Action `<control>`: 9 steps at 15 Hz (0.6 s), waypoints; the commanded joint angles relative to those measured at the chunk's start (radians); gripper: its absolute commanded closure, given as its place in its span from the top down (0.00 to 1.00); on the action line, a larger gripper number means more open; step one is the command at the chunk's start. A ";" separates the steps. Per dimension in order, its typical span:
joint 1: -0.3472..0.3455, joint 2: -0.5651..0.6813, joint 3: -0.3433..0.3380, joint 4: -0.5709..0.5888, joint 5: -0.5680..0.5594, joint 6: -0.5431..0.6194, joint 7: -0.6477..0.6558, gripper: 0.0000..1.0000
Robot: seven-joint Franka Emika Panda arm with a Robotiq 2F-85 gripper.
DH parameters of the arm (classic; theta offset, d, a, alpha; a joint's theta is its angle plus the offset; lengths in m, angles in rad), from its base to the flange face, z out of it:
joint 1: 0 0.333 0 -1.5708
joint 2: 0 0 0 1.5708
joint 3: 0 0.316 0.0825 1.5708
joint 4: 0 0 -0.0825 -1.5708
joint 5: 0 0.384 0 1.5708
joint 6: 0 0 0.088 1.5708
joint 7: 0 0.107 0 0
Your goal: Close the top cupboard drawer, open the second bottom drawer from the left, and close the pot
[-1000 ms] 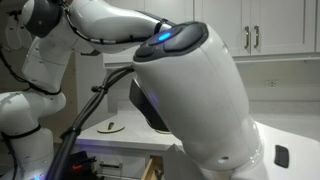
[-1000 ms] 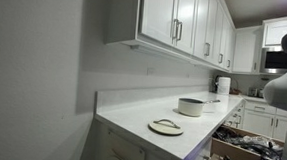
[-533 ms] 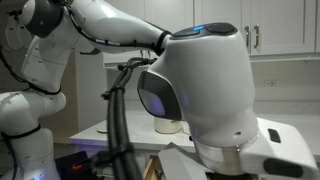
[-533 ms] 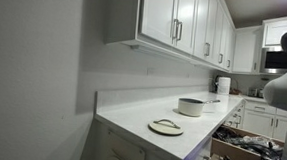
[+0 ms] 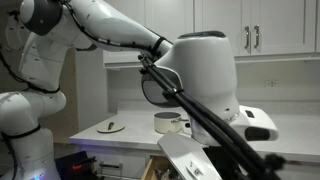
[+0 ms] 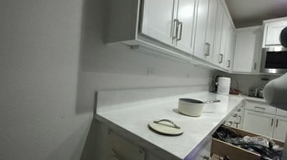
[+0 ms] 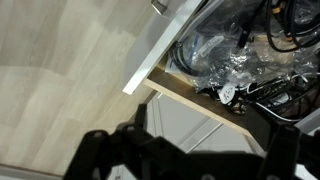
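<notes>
Pincer (image 7: 195,155) wide above cluttered open drawer (image 7: 195,105) (pot (image 6: 191,106) lidless)

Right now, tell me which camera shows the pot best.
An exterior view: the pot stands whole and unblocked on the counter. In an exterior view the arm crowds the pot. The wrist view shows none of it.
</notes>
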State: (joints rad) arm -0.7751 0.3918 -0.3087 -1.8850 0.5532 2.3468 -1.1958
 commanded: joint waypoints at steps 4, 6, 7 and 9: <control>0.104 -0.113 0.038 -0.215 -0.191 0.239 0.117 1.00; 0.148 -0.134 0.037 -0.264 -0.268 0.281 0.167 1.00; 0.166 -0.144 0.037 -0.280 -0.299 0.286 0.183 1.00; 0.203 -0.169 0.035 -0.310 -0.363 0.273 0.211 1.00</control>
State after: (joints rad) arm -0.6189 0.3001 -0.2692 -2.1121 0.2741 2.6042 -1.0335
